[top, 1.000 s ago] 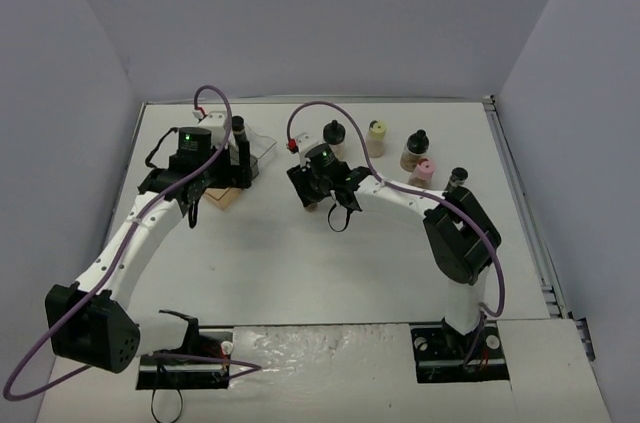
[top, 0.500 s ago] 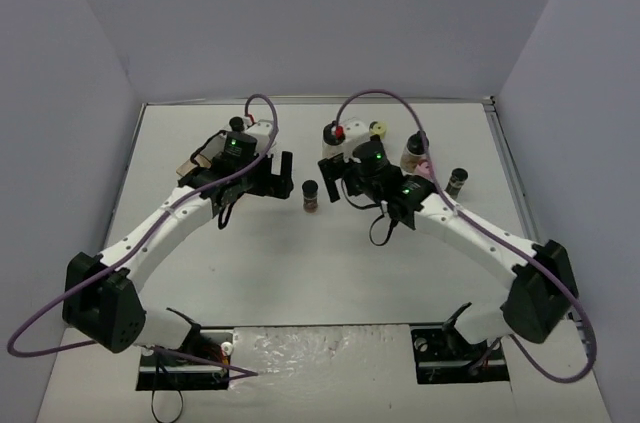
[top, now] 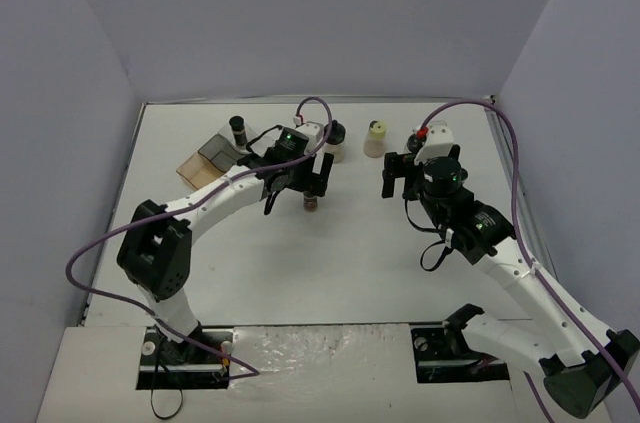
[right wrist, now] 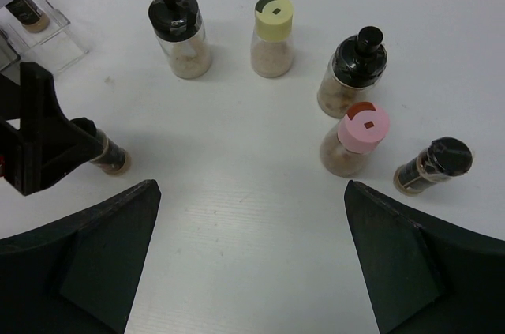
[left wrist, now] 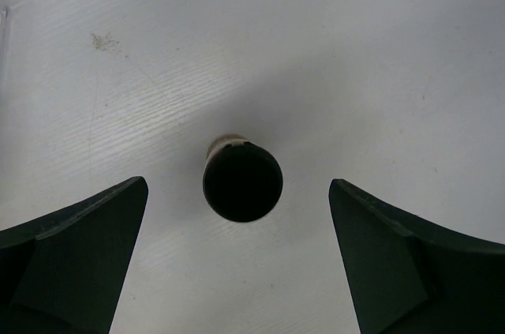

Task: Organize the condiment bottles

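A slim black-capped condiment bottle [top: 311, 205] stands mid-table. Its cap [left wrist: 242, 182] shows between the wide-apart fingers of my open left gripper [left wrist: 238, 192], untouched. From above, the left gripper [top: 313, 183] hangs over it. My right gripper [top: 398, 178] is open and empty, to the right. In its wrist view the right gripper [right wrist: 252, 188] faces a round black-capped bottle [right wrist: 177, 30], a yellow-capped one [right wrist: 272, 34], another round black one [right wrist: 353, 73], a pink-capped one [right wrist: 355, 140] and a slim black one [right wrist: 434, 167]. One more slim bottle [top: 238, 129] stands on the tray.
The stepped clear-and-amber tray [top: 205, 158] sits at the back left. The round black-capped bottle [top: 333, 138] and the yellow-capped bottle [top: 376, 138] stand just behind the two grippers. My right arm hides the bottles at the back right from above.
The right gripper let go of the slim bottle mid-table and drew back to the right. The left arm swung from the tray to over that bottle.
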